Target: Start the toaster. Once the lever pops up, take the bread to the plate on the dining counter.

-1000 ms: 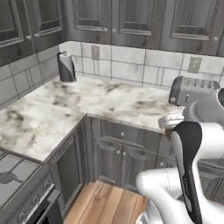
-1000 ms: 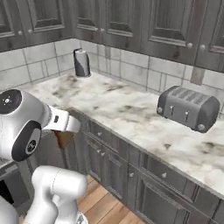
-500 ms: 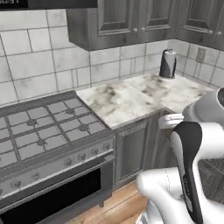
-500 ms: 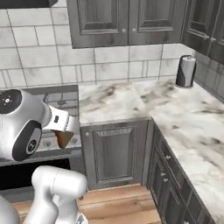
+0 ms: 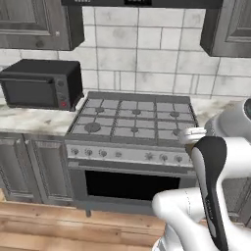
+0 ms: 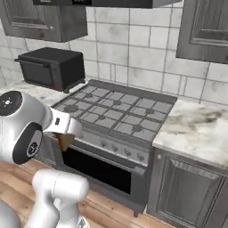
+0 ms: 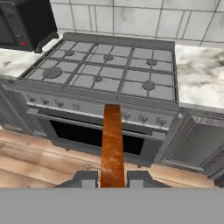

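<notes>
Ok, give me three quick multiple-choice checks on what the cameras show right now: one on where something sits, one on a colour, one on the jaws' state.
1. Where does the black microwave sit?
A. on the counter left of the stove
B. on the stove's burners
C. on the floor

2. What colour is the slice between the jaws?
A. white
B. brown
C. green

3. What state is the gripper in?
A. open and bare
B. shut on the bread
C. resting on the oven door

Answers: 1 A, it stands on the marble worktop beside the stove. 2 B, the hand view shows the bread edge-on, brown. 3 B, the gripper has a finger on each side of the slice.
</notes>
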